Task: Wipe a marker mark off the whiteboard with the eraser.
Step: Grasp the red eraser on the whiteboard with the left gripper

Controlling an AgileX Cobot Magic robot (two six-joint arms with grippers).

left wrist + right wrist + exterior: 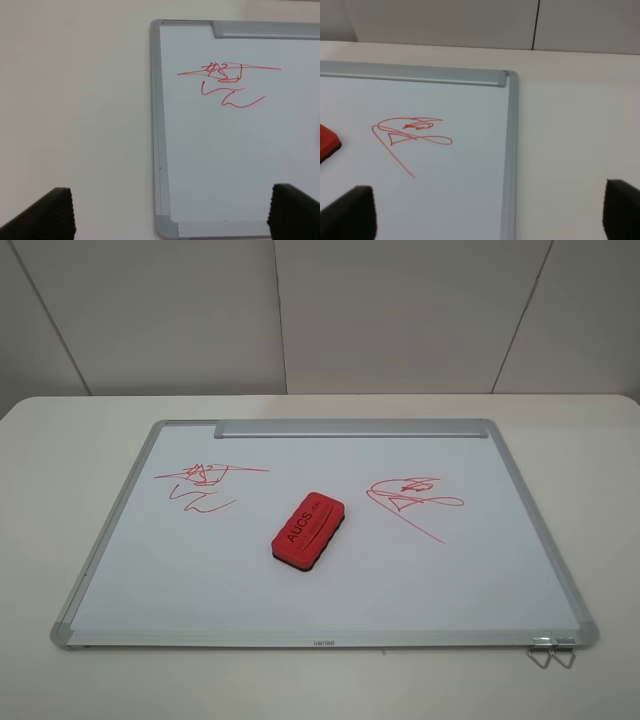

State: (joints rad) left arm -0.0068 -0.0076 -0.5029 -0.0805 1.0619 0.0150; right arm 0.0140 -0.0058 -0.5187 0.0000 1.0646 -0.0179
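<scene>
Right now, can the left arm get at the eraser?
Probably yes: the eraser lies alone on the whiteboard with nothing over it, and the left gripper hangs open by the board's left edge.

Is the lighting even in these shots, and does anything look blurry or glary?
Exterior high view: soft, even light, no glare on the whiteboard, and barely any shadow beside the eraser. Left wrist view: the marker mark is sharp, while the left gripper looks soft-edged. Right wrist view: the right gripper is likewise dark and blurred.
</scene>
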